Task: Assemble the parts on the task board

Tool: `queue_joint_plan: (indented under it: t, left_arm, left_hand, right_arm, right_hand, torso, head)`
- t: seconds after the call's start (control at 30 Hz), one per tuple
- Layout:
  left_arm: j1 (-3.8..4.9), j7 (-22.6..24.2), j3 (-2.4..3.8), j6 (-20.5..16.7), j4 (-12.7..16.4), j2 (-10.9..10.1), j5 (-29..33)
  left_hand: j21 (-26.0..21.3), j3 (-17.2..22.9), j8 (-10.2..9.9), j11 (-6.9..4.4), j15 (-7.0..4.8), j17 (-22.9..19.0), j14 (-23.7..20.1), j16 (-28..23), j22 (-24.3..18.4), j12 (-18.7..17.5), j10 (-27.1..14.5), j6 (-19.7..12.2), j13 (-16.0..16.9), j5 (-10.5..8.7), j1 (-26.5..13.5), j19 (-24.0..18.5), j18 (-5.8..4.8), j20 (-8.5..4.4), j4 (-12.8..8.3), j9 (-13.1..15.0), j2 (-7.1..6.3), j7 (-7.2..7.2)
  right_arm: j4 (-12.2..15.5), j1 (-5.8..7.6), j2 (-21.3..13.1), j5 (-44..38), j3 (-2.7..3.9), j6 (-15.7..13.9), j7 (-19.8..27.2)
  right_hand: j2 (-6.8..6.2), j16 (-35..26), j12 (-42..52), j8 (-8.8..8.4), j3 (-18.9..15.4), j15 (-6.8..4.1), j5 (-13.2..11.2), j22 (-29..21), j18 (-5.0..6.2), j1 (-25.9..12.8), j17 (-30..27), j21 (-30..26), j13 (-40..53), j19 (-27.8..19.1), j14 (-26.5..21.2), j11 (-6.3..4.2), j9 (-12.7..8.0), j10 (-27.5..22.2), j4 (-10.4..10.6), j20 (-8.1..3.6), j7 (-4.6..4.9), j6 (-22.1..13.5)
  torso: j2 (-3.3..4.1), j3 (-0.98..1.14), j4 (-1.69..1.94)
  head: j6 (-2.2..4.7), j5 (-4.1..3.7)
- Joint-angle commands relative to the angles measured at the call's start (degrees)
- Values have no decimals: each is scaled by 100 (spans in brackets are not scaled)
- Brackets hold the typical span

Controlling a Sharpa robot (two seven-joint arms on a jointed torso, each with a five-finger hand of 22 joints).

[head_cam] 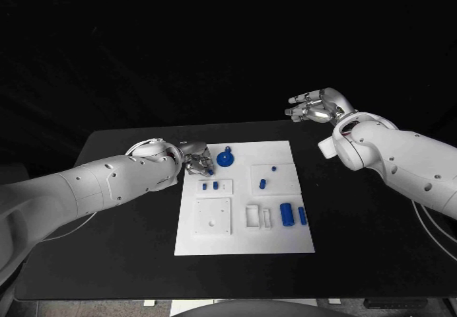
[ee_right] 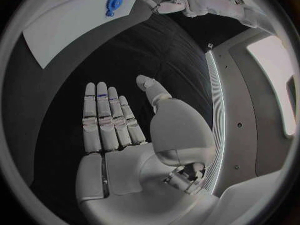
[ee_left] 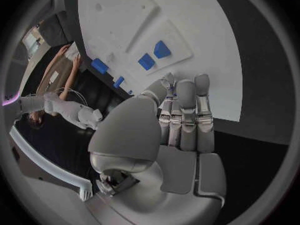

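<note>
The white task board [head_cam: 243, 238] lies in the middle of the table. My left hand [head_cam: 198, 160] hangs over its far left corner, thumb close against the fingertips [ee_left: 169, 82]. A small blue part [head_cam: 209, 172] shows right at those fingertips, apparently pinched. A round blue part [head_cam: 226, 159] lies just beside that hand. Two small blue blocks [head_cam: 211, 185] sit on a raised square, also in the left wrist view [ee_left: 154, 55]. My right hand [head_cam: 319, 107] is raised beyond the board's far right corner, its palm [ee_right: 125, 130] bare and fingers straight.
Two blue pegs [head_cam: 267, 176] stand on the board's right-hand square. Two blue cylinders [head_cam: 292, 214] lie near the board's right edge beside a white slotted piece [head_cam: 258, 216]. A larger white square plate [head_cam: 211, 216] sits on the board's near left. Black tabletop [head_cam: 124, 251] surrounds the board.
</note>
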Motion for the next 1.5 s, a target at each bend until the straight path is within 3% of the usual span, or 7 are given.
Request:
queue_joint_plan:
  t: [0.03, 0.63, 1.13, 1.27, 1.43, 1.5]
  left_arm:
    - [-8, 18, -4, 106, 1, 25, -46]
    - [-19, 21, -14, 135, -25, 99, -42]
    - [-20, -38, -89, 193, -35, 100, -17]
    - [-20, -60, -92, 213, -36, 94, -16]
    - [-20, -66, -94, 169, -38, 76, -16]
    - [-20, -61, -94, 137, -38, 68, -16]
  left_hand:
    - [-21, -15, -1, 10, -9, 8, 25, -36, 113, -21, -15, 11, 7, -26, -4, 47, 67, -1, 1, 3, 12, -2]
    - [-23, -11, 0, 11, -10, 7, 24, -41, 112, -21, -16, 9, 7, -25, -4, 47, 69, -1, 1, 4, 17, -2]
    - [-32, -9, -5, 28, -1, 7, 8, -56, 112, -22, -60, -54, 6, -28, -7, 41, 68, 3, -9, -1, 0, 14]
    - [-47, 20, -7, 62, 23, 1, -22, -84, 111, -22, -125, -284, 6, -39, -27, 23, 79, 23, -29, -8, -77, 62]
    - [-72, 103, -9, 70, 36, -4, -60, -106, 108, -23, -185, -953, 5, -49, -62, 11, 91, 43, -65, -20, -220, 15]
    - [-79, 126, -21, 69, 37, -5, -67, -109, 109, -22, -192, -1371, 6, -52, -70, 13, 92, 46, -68, -33, -257, -30]
  right_arm:
    - [4, 1, 5, -11, 4, 60, 45]
    - [5, 1, 7, -13, 4, 60, 44]
    - [8, 1, -5, -14, 4, 61, 42]
    - [8, 1, -9, -14, 4, 61, 41]
    - [2, 1, -17, -16, 4, 75, 36]
    - [1, 1, -20, -18, 4, 91, 33]
  right_hand:
    - [-19, -20, 3, -23, 35, -11, 24, -8, 21, -22, -8, -19, -8, -43, -45, 2, -7, -26, -6, 11, -13, 21]
    - [-19, -20, 3, -23, 35, -11, 24, -8, 21, -22, -8, -19, -8, -43, -45, 2, -7, -26, -6, 11, -13, 21]
    - [-18, -20, 1, -23, 48, -12, 22, -8, 20, -26, -8, -19, -8, -45, -45, 2, -7, -25, -10, 11, -13, 24]
    - [-18, -20, 1, -23, 48, -12, 22, -8, 20, -26, -8, -19, -8, -45, -45, 2, -7, -25, -10, 11, -13, 24]
    - [-28, -21, 0, -23, 34, -6, 20, -8, 19, -22, -8, -20, -8, -49, -50, 9, -7, -32, -10, 14, -9, 5]
    - [-34, -22, -1, -24, 22, 0, 12, -8, 17, -17, -8, -21, -7, -57, -53, 14, -8, -41, -11, 16, -8, -2]
  torso:
    - [-3, 3, -2]
    - [-3, 0, 1]
    - [-3, -1, 2]
    - [-3, -4, 3]
    - [-3, -6, 4]
    - [-2, -5, 4]
  head:
    - [-1, -6]
    - [-8, -28]
    - [-9, -25]
    - [-12, -27]
    - [-7, -25]
    - [-7, -25]
